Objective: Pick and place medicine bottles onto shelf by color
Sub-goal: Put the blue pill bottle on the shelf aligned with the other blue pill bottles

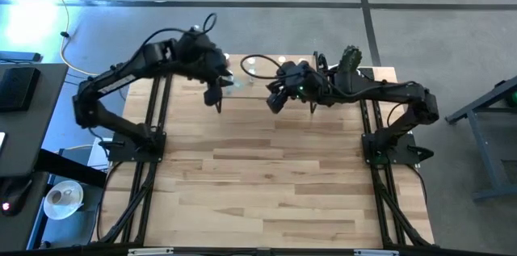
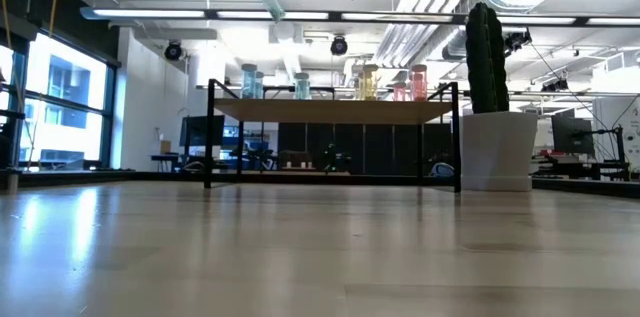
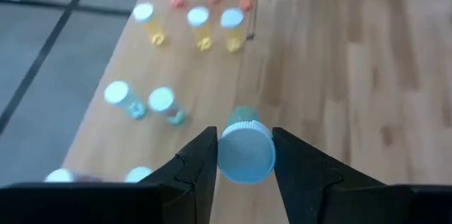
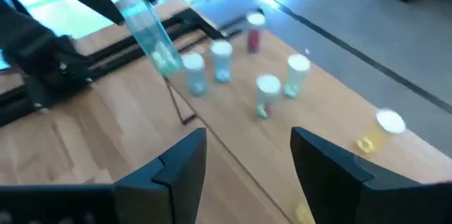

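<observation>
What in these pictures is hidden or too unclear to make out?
- High view: the bottles on the shelf are mostly covered by both arms; their colours and number cannot be told.
- Low view: both arms are cut off by the top edge; only the tip of the left hand's bottle shows.
- Left wrist view: the bottle between the left hand fingers hides the board beneath; nearest bottles are cut off.
- Right wrist view: motion blur; the right hand is open.

Left arm: reaching across from the left side, elbow raised; left gripper (image 3: 244, 155) raised high, fingers (image 3: 198, 164) closed on a pale blue bottle (image 3: 245, 152). Right arm: reaching in from the right; right gripper (image 4: 247, 160) raised, fingers (image 4: 185, 160) partly open, holding nothing.
</observation>
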You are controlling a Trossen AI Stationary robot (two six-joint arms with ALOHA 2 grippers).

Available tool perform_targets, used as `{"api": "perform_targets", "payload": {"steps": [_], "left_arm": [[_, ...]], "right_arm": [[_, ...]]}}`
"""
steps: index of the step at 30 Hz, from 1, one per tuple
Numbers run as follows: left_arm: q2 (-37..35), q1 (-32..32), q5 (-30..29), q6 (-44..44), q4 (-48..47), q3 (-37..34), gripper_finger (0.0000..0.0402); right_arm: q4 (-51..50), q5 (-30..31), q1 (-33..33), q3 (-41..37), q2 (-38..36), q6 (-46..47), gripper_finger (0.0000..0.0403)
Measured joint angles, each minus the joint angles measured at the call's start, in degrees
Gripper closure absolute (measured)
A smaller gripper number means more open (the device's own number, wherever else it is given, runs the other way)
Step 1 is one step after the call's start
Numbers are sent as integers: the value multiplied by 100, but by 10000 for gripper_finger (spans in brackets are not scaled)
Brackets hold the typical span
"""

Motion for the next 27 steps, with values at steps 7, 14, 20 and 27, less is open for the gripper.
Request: {"api": "perform_targets", "payload": {"steps": [7,14,20,27], "left_arm": [[766,11,-269,608,-675,650,287],[1291,-11,-271,821,-655,652,287],[1702,-158,-364,958,-572,652,287],[2051,-297,-883,1217,-301,650,287]], "right_arm": [[-595,131,-62,-7,-28,354,206],[-1082,468,-75,-7,-28,411,206],[-1364,560,-75,-7,-26,410,206],[-1377,560,-75,-7,-26,410,206]]}}
